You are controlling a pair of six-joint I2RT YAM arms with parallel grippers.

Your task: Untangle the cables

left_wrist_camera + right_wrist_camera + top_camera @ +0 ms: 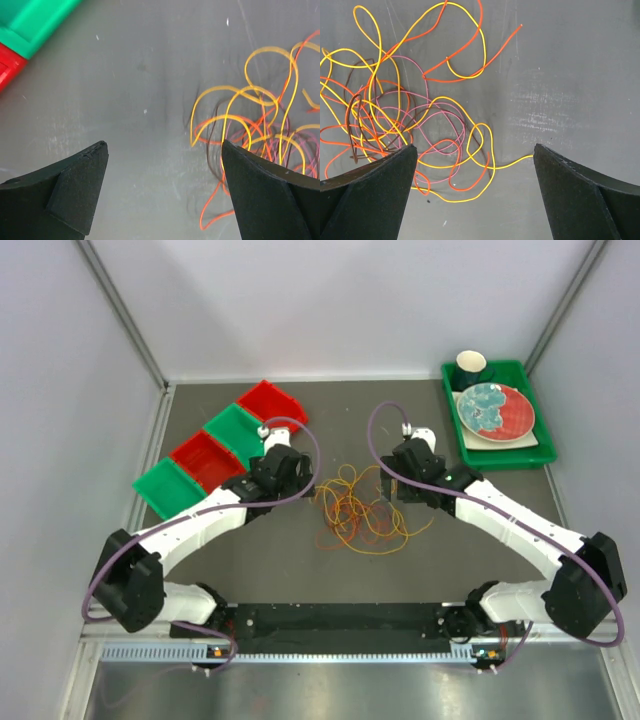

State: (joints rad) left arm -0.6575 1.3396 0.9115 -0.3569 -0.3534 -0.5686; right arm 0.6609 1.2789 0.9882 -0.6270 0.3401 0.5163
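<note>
Soft, even light fills the place, shadows barely showing. The grey surface point(560, 100) carries a pale sheen in patches. Cables point(395, 115) look crisp from the wrists; the black fingers point(370, 195) up close lose detail.

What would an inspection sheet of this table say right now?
Surface: grey table, faintly scuffed.
Job's things: cables in one tangled pile mid-table, lying flat.
Clutter: red and green bins far left; green tray with cup and plate far right.
Grippers: left gripper open, empty, at the pile's left edge; right gripper open, empty, at its right edge.
Cables: purple hoses loop up near each gripper.
Surroundings: white walls on three sides.
</note>
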